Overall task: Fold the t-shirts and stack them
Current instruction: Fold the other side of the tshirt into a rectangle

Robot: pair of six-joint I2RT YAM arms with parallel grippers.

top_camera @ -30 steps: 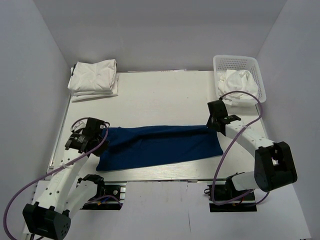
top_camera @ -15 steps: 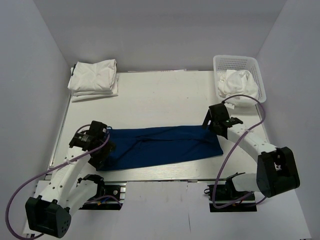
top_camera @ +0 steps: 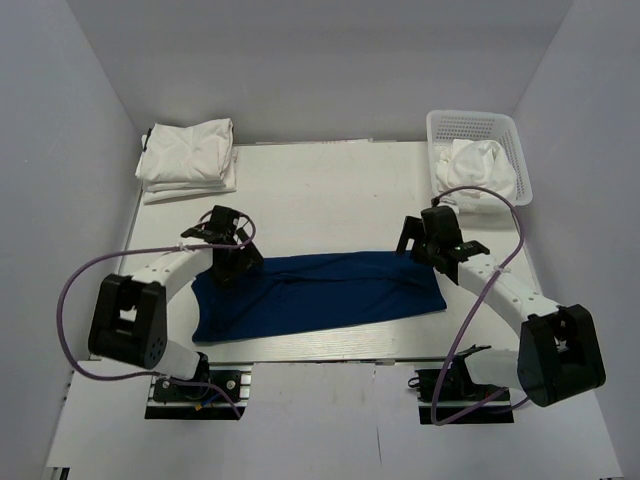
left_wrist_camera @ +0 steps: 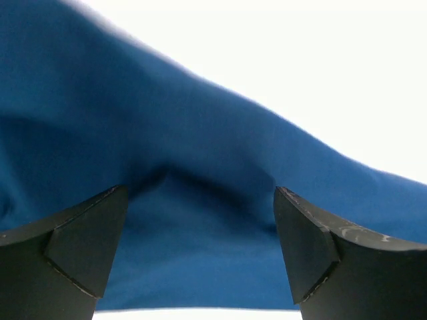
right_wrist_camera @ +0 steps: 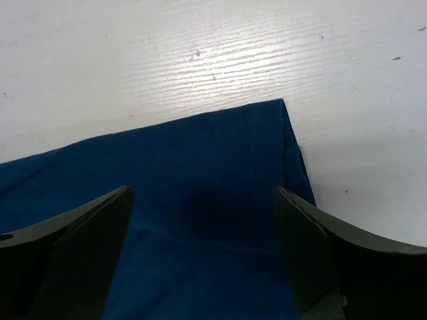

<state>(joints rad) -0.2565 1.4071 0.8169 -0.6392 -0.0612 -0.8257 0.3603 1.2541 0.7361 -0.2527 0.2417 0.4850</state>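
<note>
While both arms lean in over the table (top_camera: pixel 330 190), I see the blue t-shirt (top_camera: pixel 320 292) lying as a long folded band across its near half. My left gripper (left_wrist_camera: pixel 200 220) stands wide over the band's left end, nothing between its jaws. My right gripper (right_wrist_camera: pixel 203 220) stands equally wide over the far right corner. Whether either one's tips touch the cloth, I cannot tell. Folded white t-shirts (top_camera: pixel 188 158) sit stacked at the far left corner, and another white t-shirt (top_camera: pixel 478 165) lies crumpled in the basket (top_camera: pixel 475 122) at far right.
</note>
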